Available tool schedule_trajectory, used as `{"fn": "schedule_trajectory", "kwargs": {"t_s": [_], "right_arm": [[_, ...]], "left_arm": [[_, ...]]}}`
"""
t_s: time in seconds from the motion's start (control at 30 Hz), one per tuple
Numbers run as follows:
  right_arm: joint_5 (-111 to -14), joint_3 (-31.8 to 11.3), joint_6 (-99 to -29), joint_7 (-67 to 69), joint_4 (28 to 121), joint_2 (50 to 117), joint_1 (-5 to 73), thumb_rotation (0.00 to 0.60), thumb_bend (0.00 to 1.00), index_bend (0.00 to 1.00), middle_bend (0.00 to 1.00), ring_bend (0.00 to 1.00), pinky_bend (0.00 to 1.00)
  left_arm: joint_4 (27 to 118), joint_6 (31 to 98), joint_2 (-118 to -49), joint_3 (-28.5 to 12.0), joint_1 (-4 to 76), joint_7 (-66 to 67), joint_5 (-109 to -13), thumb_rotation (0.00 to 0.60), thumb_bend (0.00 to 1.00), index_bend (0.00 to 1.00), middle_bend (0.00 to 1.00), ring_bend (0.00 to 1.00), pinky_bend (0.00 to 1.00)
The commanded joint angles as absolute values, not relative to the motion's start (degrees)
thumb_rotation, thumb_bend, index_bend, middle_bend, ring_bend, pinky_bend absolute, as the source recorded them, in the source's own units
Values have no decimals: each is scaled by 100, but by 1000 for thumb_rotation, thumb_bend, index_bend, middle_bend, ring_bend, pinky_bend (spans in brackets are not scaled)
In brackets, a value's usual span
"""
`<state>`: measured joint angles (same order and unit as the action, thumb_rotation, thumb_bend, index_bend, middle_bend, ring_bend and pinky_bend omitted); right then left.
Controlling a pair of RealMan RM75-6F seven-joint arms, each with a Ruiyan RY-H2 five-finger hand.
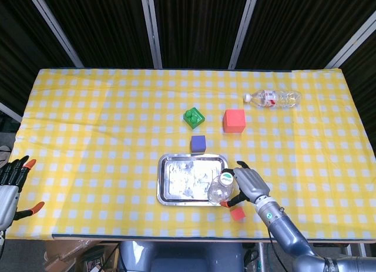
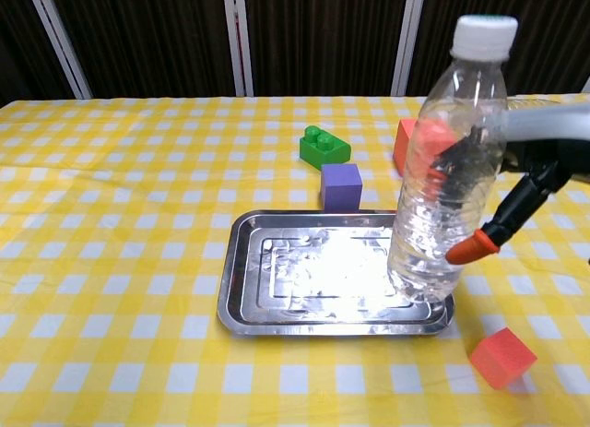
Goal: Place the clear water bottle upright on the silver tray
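Note:
My right hand (image 1: pixel 248 185) (image 2: pixel 516 183) grips the clear water bottle (image 2: pixel 447 169) (image 1: pixel 220 188), which stands nearly upright with its white cap on top. The bottle's base sits at the near right corner of the silver tray (image 2: pixel 277 302) (image 1: pixel 176 187); whether it touches the metal I cannot tell. The rest of the tray holds nothing. My left hand (image 1: pixel 13 181) hangs open off the table's near left edge, far from the tray.
A purple cube (image 2: pixel 341 185) and a green brick (image 2: pixel 324 147) lie just beyond the tray. A large red cube (image 1: pixel 234 120) stands further back, a small red cube (image 2: pixel 502 355) near the tray's right front corner. A second labelled bottle (image 1: pixel 273 98) lies flat at the back right.

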<state>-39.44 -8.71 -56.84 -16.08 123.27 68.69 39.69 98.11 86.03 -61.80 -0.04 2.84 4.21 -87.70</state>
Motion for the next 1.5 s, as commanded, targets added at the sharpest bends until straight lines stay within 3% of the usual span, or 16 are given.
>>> {"fn": "schedule_trajectory", "kwargs": {"t_s": [0.03,0.13,0.43,0.67,0.87,1.07,1.27,1.37,1.5], "right_arm": [[-4433,-749,-5452,-1185,12027,7112,3763,600,324,723,591,333,0],[-4566,-847,-5435,-1154,12166,6845,3789,600,363,740,603,336,0],[-3946,-1427,-5537,-1618,13499,4871,4215,600,408,744,605,338,0],[-3507,-2034,-4585,-1148,13499,3593,4685,600,407,745,605,338,0],[-3225,-2063,-3628,-763,13499,3001,4875,600,408,744,605,338,0],[-3321,-1455,-3750,-854,13499,3535,4712,600,408,744,605,338,0],[-3796,-717,-4292,-846,13082,4993,4186,600,409,745,606,343,0],[-4422,-642,-4536,-635,12656,5727,3891,600,413,750,605,344,0],[-5294,-831,-4732,-115,12389,6233,3617,600,416,752,606,344,0]], "left_arm": [[9810,8583,-6189,-1,291,441,-8764,600,136,6,0,0,0],[9814,8563,-6190,-4,294,449,-8738,600,137,7,0,0,0],[9839,8534,-6178,5,301,446,-8738,600,137,7,0,0,0],[9858,8605,-6144,-3,268,374,-8751,600,136,6,0,0,0],[9847,8601,-6135,4,268,348,-8770,600,136,6,0,0,0],[9849,8589,-6146,-4,272,366,-8749,600,137,6,0,0,0],[9836,8573,-6160,-2,280,400,-8754,600,137,7,0,0,0],[9834,8572,-6175,-10,280,434,-8736,600,136,7,0,0,0],[9831,8556,-6191,-18,285,477,-8709,600,136,7,0,0,0]]}}
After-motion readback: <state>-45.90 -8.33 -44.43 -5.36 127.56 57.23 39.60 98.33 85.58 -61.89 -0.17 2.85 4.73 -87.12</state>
